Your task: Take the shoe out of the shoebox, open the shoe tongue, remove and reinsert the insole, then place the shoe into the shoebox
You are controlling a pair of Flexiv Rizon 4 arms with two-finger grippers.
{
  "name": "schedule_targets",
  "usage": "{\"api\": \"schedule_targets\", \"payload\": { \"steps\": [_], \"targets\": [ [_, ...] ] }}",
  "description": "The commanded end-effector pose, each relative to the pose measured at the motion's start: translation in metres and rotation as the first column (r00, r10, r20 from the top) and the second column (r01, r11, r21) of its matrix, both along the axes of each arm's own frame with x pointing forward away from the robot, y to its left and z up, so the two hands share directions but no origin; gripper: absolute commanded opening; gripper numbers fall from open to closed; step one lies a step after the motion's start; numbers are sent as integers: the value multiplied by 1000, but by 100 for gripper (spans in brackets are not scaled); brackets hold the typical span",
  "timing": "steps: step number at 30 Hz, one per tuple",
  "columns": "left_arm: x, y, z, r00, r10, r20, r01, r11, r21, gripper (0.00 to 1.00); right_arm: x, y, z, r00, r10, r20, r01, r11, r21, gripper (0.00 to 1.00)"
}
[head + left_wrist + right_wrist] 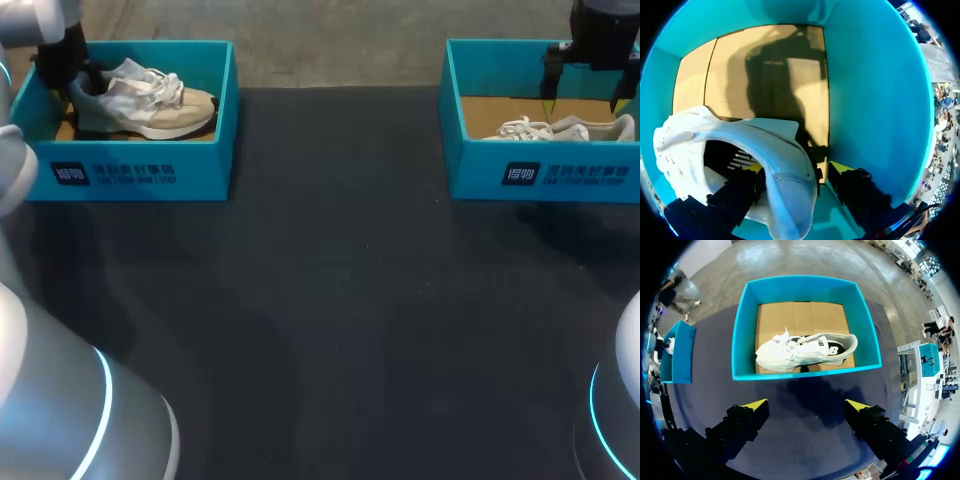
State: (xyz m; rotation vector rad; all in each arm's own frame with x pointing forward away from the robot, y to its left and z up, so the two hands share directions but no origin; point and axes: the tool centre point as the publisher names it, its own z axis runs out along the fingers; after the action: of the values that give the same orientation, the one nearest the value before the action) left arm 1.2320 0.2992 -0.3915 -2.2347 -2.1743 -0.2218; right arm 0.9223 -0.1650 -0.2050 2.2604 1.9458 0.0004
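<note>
A grey, beige and white shoe (150, 100) lies in the teal shoebox (130, 170) at the table's far left. My left gripper (797, 168) is down at its heel: one finger sits inside the shoe opening and the other stands outside, a small gap off the white heel wall (785, 175), so the gripper is open. A white shoe (805, 350) stands upright in the second teal shoebox (805, 371) at the far right. My right gripper (806, 404) hangs open and empty above that box's near wall, also seen as the right gripper (582, 100) from the head camera.
Between the two boxes stretches the dark table mat (330, 300). The box walls stand close around the left gripper, with the brown cardboard floor (770, 70) ahead of it.
</note>
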Motion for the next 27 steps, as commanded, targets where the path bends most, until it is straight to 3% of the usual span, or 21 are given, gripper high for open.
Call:
{"api": "schedule_targets", "payload": {
  "steps": [1, 3, 4, 8, 10, 11, 27],
  "targets": [
    [16, -3, -14, 981, 14, -195, -13, 1000, 6, 66, 0, 0, 0, 1000, -1, 0, 1, 1000, -1, 100],
    [17, -4, -17, 980, 14, -197, -13, 1000, 7, 60, 0, 0, 0, 1000, -1, 0, 1, 1000, -1, 100],
    [18, -5, -20, 979, 14, -203, -12, 1000, 12, 51, 0, 0, 0, 1000, -1, 0, 1, 1000, -1, 100],
    [20, -5, -25, 976, 12, -218, -8, 1000, 16, 40, 0, 0, 0, 1000, -1, 0, 1, 1000, -1, 100],
    [19, -3, -24, 976, 13, -219, -10, 1000, 15, 22, 0, 0, 0, 1000, -1, 0, 1, 1000, -1, 100],
    [19, -2, -23, 975, 13, -221, -11, 1000, 8, 2, 0, 0, 0, 1000, -1, 0, 1, 1000, -1, 100],
    [7, -5, 31, 982, -61, -181, 61, 998, -6, 0, 0, 0, 0, 1000, -1, 0, 1, 1000, -1, 100]
  ]
}}
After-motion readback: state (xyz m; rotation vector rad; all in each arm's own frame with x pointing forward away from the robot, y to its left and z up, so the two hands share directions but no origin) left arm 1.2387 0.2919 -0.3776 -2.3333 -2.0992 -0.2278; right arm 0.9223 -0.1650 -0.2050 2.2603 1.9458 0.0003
